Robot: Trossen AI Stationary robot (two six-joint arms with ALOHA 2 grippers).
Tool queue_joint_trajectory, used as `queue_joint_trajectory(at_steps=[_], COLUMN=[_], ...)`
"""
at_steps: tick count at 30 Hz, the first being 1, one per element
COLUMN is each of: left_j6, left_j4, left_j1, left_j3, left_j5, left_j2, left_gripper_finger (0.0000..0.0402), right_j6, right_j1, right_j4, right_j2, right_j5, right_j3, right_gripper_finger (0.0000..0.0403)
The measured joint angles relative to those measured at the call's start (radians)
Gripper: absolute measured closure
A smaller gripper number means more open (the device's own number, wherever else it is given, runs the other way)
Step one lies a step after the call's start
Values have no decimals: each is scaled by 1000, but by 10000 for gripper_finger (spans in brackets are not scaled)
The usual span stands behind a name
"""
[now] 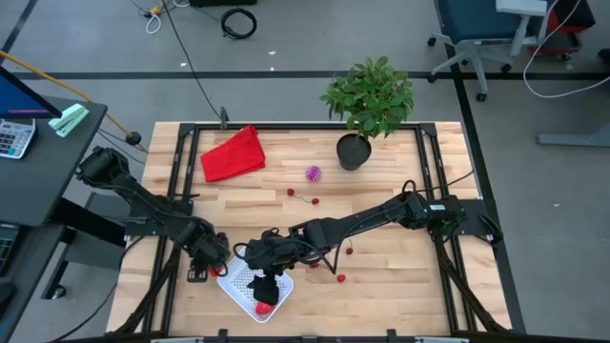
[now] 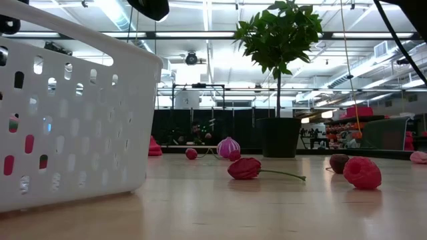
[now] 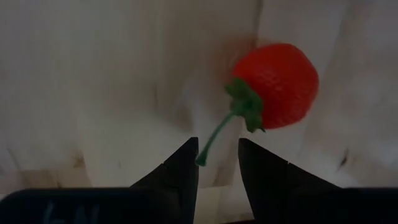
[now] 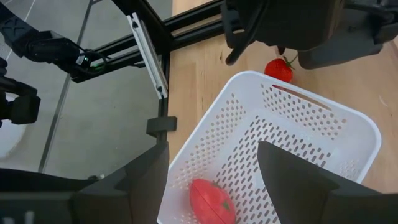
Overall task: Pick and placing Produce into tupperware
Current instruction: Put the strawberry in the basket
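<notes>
1. Hovering low over the tabletop (image 1: 381, 286), the left tool (image 3: 217, 163) points at a strawberry (image 3: 278, 84) that lies just ahead of its tips, off to one side; the green stem of the fruit runs back into the narrow gap between the two fingers (image 3: 180, 171).
2. The left tool's fingers are drawn near each other but not clenched; whether they already pinch the stem I cannot tell.
3. In the right wrist view the same strawberry (image 4: 278, 70) lies on the wood just outside the far rim of the white perforated tupperware (image 4: 348, 121), right under the left arm's dark wrist.
4. The right tool (image 4: 214, 171) hangs above the tupperware with its fingers spread wide and nothing between them.
5. Directly below the right tool, one red fruit piece (image 4: 211, 200) lies on the container's dotted bottom.
6. Farther from both tools, beyond the right arm, a spiky purple ball (image 1: 314, 173) sits on the tabletop near a black pot holding a green plant (image 1: 369, 93).
7. Two small red pieces (image 1: 292, 192) lie near the ball, and another red piece (image 1: 341, 278) lies beside the right arm.
8. A red cloth (image 1: 233, 154) lies at the far side of the tabletop, well apart from both tools.
</notes>
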State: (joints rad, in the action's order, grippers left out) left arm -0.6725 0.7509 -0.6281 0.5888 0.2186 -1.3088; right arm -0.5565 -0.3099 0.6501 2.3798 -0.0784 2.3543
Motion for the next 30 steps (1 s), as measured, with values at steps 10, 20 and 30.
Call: queue_joint_trajectory(at_steps=[10,20,30], left_j6=[2,-2,-31], left_j4=[1,2,6], left_j1=[17,81,89], left_j3=[0,1,1], left_j5=[19,22,79], left_j2=[0,1,1], left_gripper_finger=[282,289,299], right_j6=[17,29,36], right_j1=[0,0,0], right_j4=[0,0,0], right_j2=[0,0,0], right_j5=[0,0,0], right_j3=[0,0,0], right_gripper_finger=[148,148,148])
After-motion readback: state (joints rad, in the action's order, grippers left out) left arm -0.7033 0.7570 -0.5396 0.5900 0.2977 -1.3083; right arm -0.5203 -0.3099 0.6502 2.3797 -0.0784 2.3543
